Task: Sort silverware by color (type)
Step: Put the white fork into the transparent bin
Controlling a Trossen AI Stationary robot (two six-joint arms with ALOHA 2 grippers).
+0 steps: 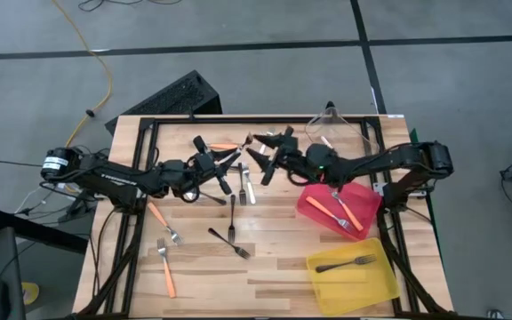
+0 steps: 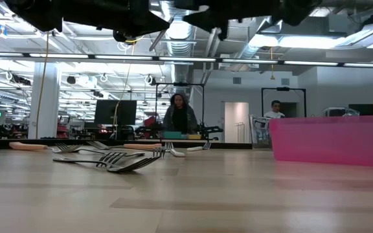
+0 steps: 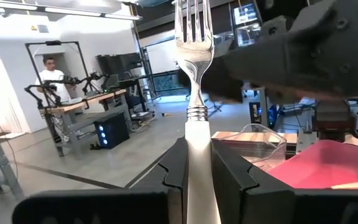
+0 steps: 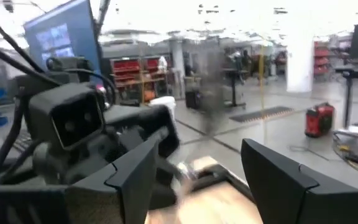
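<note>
My left gripper [image 3: 197, 149] hovers over the table's far middle [image 1: 229, 158], shut on a fork [image 3: 194, 37] with a pale handle and metal tines. Facing it, my right gripper [image 1: 260, 162] stands open close by, with nothing between its fingers [image 4: 197, 168]. Loose silverware lies flat on the wood: two orange-handled forks [image 1: 163, 240] at the left, several black forks [image 1: 230, 227] in the middle, and pale forks [image 1: 245, 182] under the grippers. In the low view these forks [image 2: 109, 158] lie in a loose row. My left gripper pinches the fork's pale handle [image 3: 197, 134] between its two fingers, just below the ringed neck. The fingers come level from the table's left and lie along the fork. The tines stick out ahead toward my right gripper, and the fork is lifted clear of the table.
A red bin [image 1: 363, 197] at the right holds an orange-handled fork [image 1: 343, 212]. The yellow bin [image 1: 376, 284] near the front right holds a black fork [image 1: 345, 263]. A clear bin [image 1: 340, 124] stands at the far edge. People show in the room beyond.
</note>
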